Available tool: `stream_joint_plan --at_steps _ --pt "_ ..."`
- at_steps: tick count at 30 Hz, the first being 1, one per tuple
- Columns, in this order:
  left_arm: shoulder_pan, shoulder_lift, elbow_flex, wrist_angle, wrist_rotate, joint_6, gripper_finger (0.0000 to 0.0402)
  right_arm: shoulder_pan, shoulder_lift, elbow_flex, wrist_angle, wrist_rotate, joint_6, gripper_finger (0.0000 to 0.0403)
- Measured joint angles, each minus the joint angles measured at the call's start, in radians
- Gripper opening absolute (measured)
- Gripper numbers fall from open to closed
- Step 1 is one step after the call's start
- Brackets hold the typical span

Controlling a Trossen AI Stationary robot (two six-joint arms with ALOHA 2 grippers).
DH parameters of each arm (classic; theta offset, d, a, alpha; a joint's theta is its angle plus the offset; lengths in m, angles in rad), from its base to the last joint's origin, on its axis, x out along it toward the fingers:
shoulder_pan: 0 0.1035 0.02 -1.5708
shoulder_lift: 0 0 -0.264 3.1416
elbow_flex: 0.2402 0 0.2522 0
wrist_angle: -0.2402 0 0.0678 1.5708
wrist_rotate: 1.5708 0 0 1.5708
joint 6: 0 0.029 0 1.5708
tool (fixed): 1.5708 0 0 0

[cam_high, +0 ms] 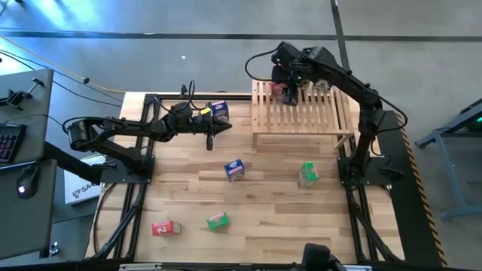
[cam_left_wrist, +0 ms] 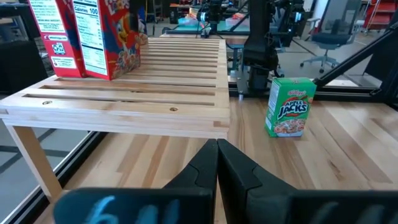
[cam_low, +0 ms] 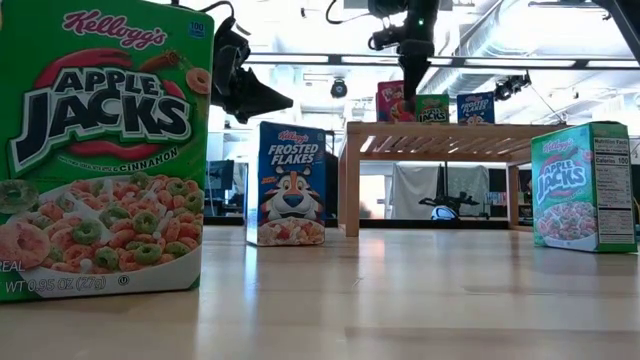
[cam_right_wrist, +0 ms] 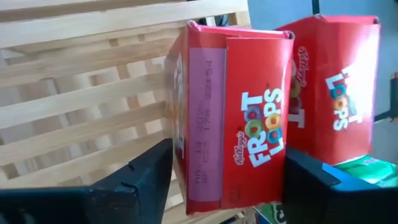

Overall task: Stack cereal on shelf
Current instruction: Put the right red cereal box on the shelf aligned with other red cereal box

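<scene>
The shelf (cam_high: 301, 113) sits under the right gripper (cam_high: 287, 90), its slats running out ahead of the fingers and off to either side. That gripper hovers over the far end of the rack with a red Froot Loops box (cam_right_wrist: 233, 118) standing between its fingers, jaws spread with a sliver of daylight each side, so this reads as the moment just before a grasp. A second red box (cam_right_wrist: 333, 87) stands just beside the first, and green (cam_low: 432, 107) and blue (cam_low: 475, 106) boxes line up beyond it on the rack.

Next move, by the look of it: close the jaws squarely on the box, since any sideways drift would knock the neighbour or tip the box toward the rack's far edge close behind.

The left gripper (cam_high: 218, 128) waits clenched and empty over the table, well apart from the rack. Loose boxes lie far below both grippers on open tabletop: blue (cam_high: 234, 170), green (cam_high: 307, 174), another green (cam_high: 218, 221), red (cam_high: 164, 227). One blue box (cam_high: 219, 109) sits just beside the left gripper.
</scene>
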Motion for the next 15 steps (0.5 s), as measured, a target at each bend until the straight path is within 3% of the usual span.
stream_joint_plan --at_steps 11,15 --pt "0.000 0.000 0.000 0.000 0.000 0.000 0.0000 0.029 -0.013 0.115 -0.019 0.047 0.006 0.0234" --pt "0.000 0.000 0.000 0.000 0.000 0.001 0.0000 0.073 -0.014 0.198 -0.112 0.071 0.081 0.0206"
